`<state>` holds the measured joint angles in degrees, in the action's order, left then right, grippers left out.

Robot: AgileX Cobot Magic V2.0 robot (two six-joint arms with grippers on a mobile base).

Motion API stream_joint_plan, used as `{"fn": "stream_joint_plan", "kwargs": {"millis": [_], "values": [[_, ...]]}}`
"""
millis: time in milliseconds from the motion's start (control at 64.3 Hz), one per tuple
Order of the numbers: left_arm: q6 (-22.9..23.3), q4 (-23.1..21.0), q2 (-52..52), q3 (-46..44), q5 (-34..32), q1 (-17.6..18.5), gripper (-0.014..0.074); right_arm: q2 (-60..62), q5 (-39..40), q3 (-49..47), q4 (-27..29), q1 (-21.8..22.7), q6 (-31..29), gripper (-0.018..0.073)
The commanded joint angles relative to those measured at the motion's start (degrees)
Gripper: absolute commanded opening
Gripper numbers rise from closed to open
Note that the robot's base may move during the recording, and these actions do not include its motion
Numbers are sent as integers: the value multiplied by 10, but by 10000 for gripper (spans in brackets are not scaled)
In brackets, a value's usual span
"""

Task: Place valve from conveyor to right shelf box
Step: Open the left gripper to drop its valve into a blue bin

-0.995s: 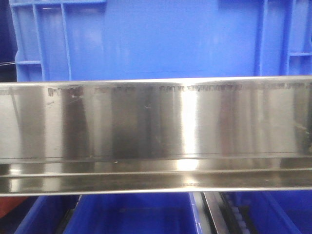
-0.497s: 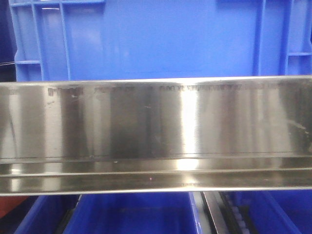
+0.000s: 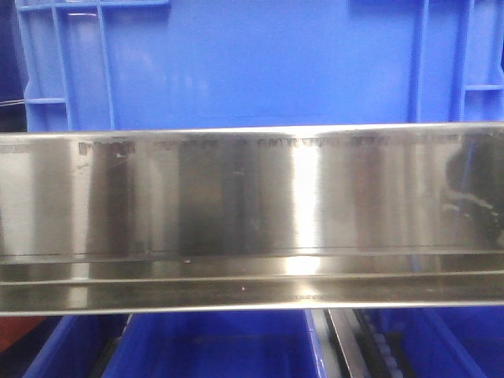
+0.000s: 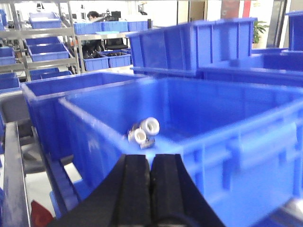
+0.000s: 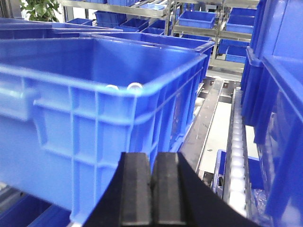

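The jaws of the left gripper [image 4: 150, 187] are pressed together, nothing between them; the right gripper [image 5: 151, 189] is likewise closed and empty. At 12 o'clock from the left jaws, the valve [image 4: 144, 133] is seen lying inside a blue box [image 4: 246, 142] (whitish ends facing out).
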<state>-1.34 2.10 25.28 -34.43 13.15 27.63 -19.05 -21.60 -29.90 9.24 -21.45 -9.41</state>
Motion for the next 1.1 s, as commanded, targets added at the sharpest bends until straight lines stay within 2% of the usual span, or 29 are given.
{"fn": "stream_joint_plan", "kwargs": {"millis": [0,699,808,886,1088], "values": [[5,-5,-27,10,-17,1,-111,10,10,4,-3,3,-2,-162],[5,-5,-49,13,-23,-2,-111,10,7,4,-3,3,-2,-162],[5,-12,-71,36,-24,-39,-111,10,7,4,-3,3,-2,-162],[5,-45,-101,70,-24,-80,-111,10,7,4,-3,3,-2,-162],[5,-60,-198,174,-33,-180,-111,10,7,4,-3,3,-2,-162]]}}
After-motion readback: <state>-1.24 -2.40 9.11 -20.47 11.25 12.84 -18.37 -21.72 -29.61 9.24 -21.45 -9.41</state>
